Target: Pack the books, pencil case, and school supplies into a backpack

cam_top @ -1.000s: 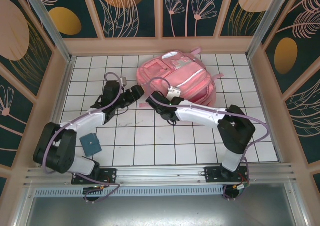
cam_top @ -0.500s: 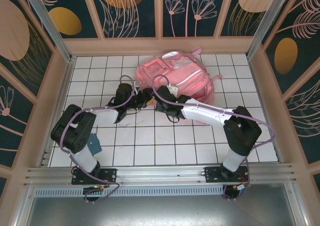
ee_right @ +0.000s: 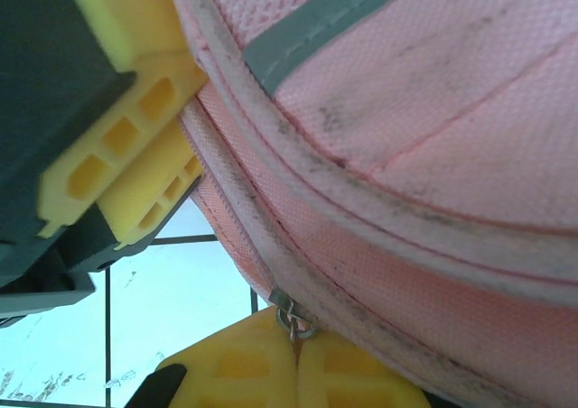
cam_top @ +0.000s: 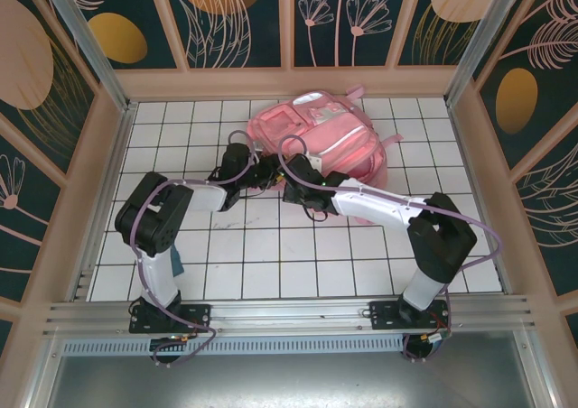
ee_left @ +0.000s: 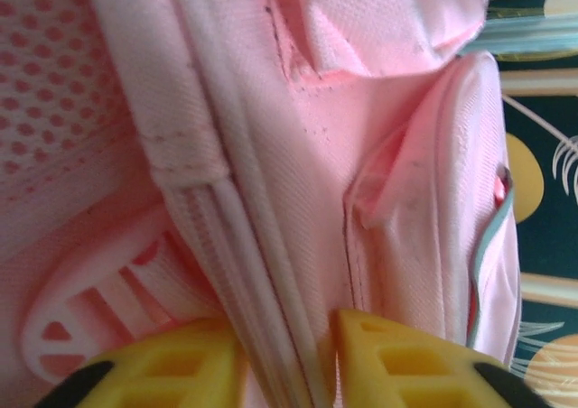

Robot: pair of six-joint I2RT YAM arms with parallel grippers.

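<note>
Pink backpack (cam_top: 330,137) lying flat on white tiled table (cam_top: 262,255), its near-left edge at both grippers. Left gripper (ee_left: 287,365) closing around raised zipper seam (ee_left: 257,291), yellow fingertips on either side of it. Right gripper (ee_right: 296,367) just beside, fingertips shut together on small metal zipper pull (ee_right: 289,320) at the bag's edge. Rest of bag spread beyond and to right of both grippers, with grey reflective strip (ee_right: 316,29) across its front and pale pink plastic buckle (ee_left: 86,304) left of left fingertips. Table gridded with dark lines, fenced by wood-toned frame. Wall panels (cam_top: 235,15) dark teal with gold ovals and pink flower outlines. Aluminium rail (cam_top: 289,313) along near edge. Blue-teal pencil case (cam_top: 174,268) well behind left gripper, by left arm's base, mostly hidden behind that arm. Both arms stretched over open tiles between bases and bag.
</note>
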